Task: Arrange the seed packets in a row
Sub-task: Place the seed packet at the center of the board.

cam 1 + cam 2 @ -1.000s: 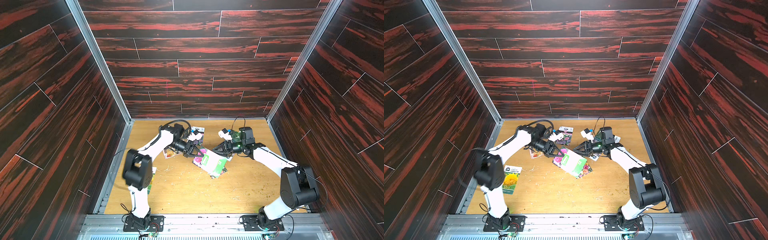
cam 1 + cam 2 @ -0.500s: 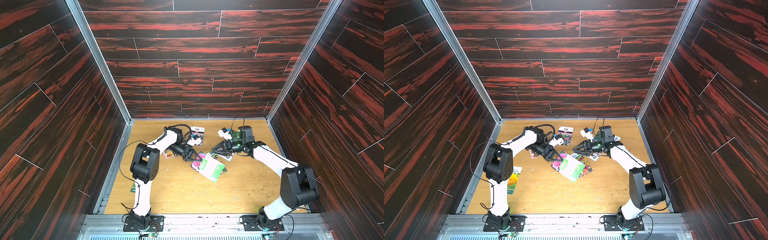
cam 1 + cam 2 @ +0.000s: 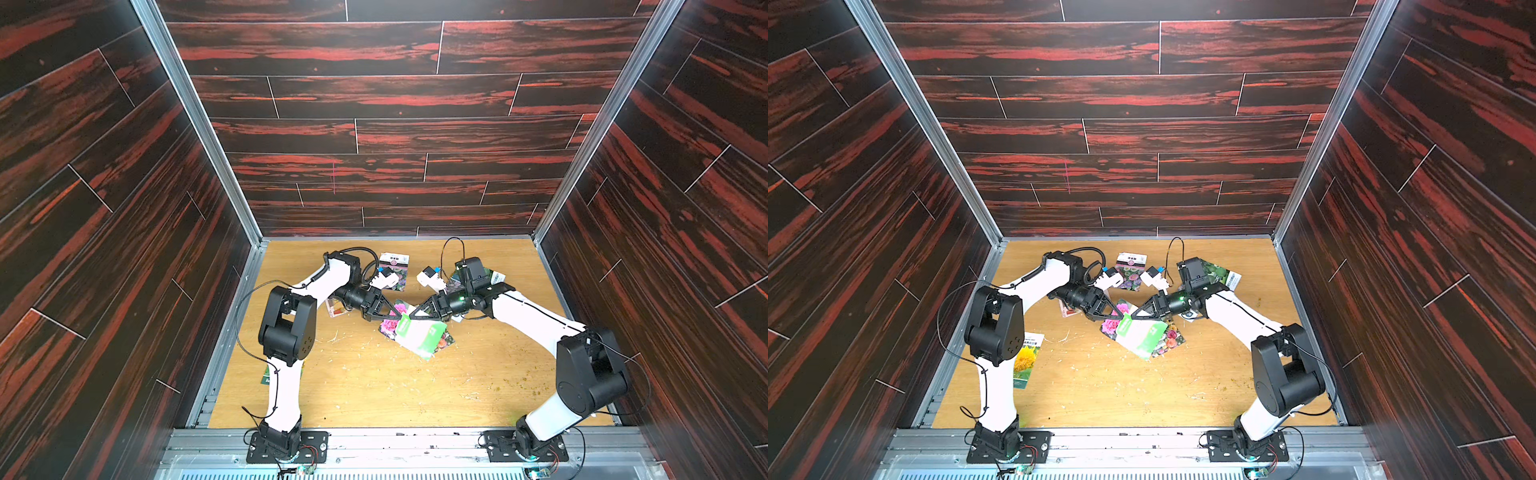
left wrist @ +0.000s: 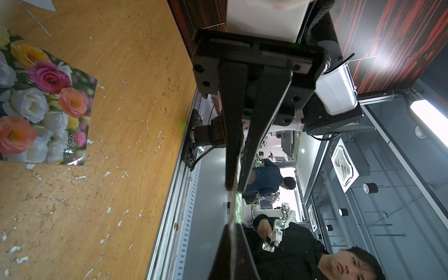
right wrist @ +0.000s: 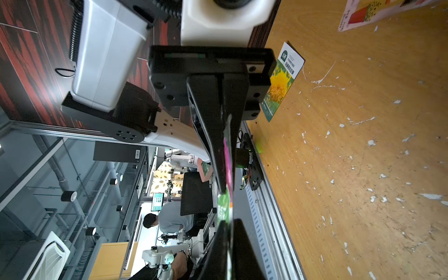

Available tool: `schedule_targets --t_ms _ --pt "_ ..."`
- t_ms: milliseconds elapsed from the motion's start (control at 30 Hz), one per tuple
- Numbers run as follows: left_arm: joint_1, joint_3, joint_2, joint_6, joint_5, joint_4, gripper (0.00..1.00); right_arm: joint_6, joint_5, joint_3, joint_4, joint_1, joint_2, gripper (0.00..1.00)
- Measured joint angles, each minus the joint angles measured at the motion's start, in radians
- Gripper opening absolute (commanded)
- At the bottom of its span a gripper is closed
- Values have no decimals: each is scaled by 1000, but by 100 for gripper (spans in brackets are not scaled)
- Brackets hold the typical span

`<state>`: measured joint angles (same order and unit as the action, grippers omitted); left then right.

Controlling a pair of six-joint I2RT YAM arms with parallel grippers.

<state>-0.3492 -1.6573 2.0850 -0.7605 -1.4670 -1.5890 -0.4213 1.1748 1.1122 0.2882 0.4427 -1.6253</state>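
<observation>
**Now both tools pinch packets at mid-desk**

Tip to tip above the middle of the desk, the left tool and the right tool each have their fingers pressed together on seed packets. The right tool is clamped on the upper edge of the green-and-white packet. The left tool is clamped on the pink rose packet that overlaps it. Whether the left also pinches the green-and-white one cannot be told.

In both wrist views the held packets run edge-on from one tool to the other. A lisianthus packet lies flat on the desk, partly covered by them in both top views.

The rest lie scattered, not in a row:
- a sunflower packet by the left arm's base
- a pink-edged packet behind the left forearm
- a dark floral packet near the back wall
- a leafy green packet under the right arm's wrist

Paper scraps litter the desk.
</observation>
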Motion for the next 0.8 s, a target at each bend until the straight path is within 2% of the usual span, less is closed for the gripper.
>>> schedule_targets --t_ms 100,133,200,267,300,800 --pt "3 -4 0 0 0 0 0 7 -2 12 12 0 0 0" --pt "3 -5 0 0 -1 0 7 9 -4 15 13 0 0 0" --pt "4 -9 0 -2 0 0 54 12 -8 22 18 0 -1 0" --pt "8 -20 0 9 1 -2 97 13 -17 29 19 0 -1 0" --pt "11 -27 0 12 0 -3 100 13 -23 31 19 0 -1 0" --pt "172 -48 -20 40 -52 -8 100 -102 -171 52 -109 19 -40 0"
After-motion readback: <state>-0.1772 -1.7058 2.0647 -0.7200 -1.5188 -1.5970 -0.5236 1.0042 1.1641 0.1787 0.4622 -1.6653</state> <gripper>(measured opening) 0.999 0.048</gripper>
